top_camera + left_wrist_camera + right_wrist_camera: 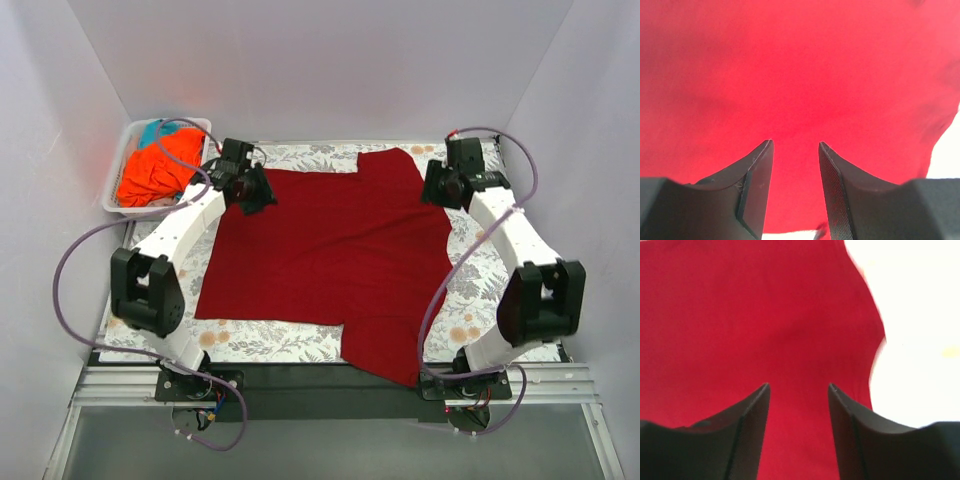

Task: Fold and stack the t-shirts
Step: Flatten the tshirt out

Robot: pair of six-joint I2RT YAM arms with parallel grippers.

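The dark red t-shirt [330, 250] lies spread flat on the floral tablecloth, one sleeve at the far side and one hanging over the near edge. My left gripper [252, 192] hovers over its far left corner, open and empty, with red cloth [800, 75] below the fingers. My right gripper [436, 186] hovers over the far right edge, open and empty, above the cloth [755, 320]. The bright orange t-shirt [155, 172] and the teal t-shirt [155, 130] lie bunched in the basket.
The white slotted basket [116, 190] stands at the far left corner. The floral tablecloth [480, 290] shows around the shirt. White walls close in on three sides. The table's near edge has a black strip [300, 375].
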